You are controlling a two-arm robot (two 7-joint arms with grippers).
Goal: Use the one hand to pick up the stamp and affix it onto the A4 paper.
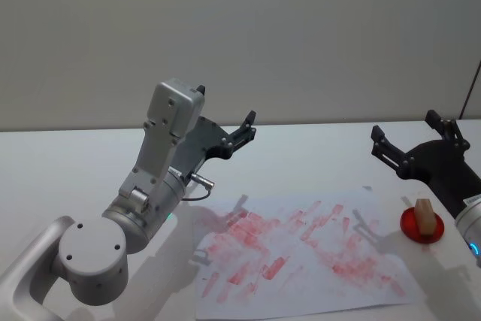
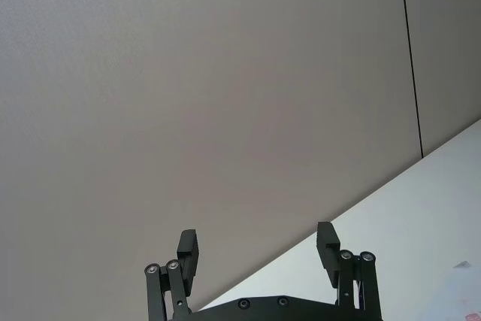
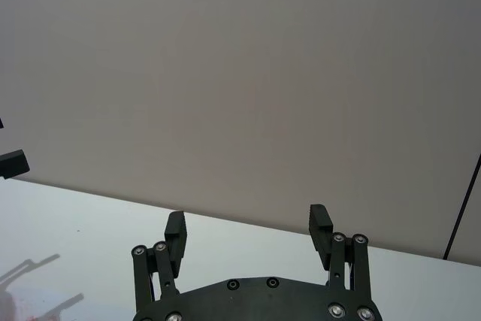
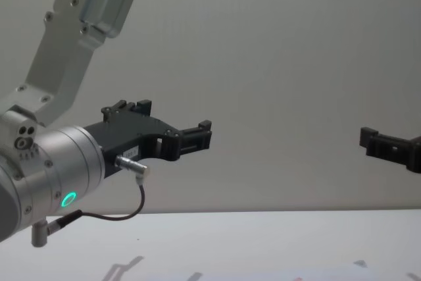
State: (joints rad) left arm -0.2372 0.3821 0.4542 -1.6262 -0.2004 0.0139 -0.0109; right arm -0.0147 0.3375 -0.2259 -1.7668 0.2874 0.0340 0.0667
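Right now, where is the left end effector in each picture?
Head view: left end effector left of centre, open, above the white table.
Left wrist view: left end effector close up, before the grey wall.
Right wrist view: left end effector as a small black tip, farther off than the right end effector.
Chest view: left end effector left of centre, pointing right.
Shared landmark: the line where wall meets table.

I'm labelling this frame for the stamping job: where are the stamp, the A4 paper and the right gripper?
stamp [image 1: 425, 213]: head view, middle of the wooden block.
A4 paper [image 1: 308, 261]: head view, centre of the sheet.
right gripper [image 1: 404, 127]: head view, midway between its open fingers.
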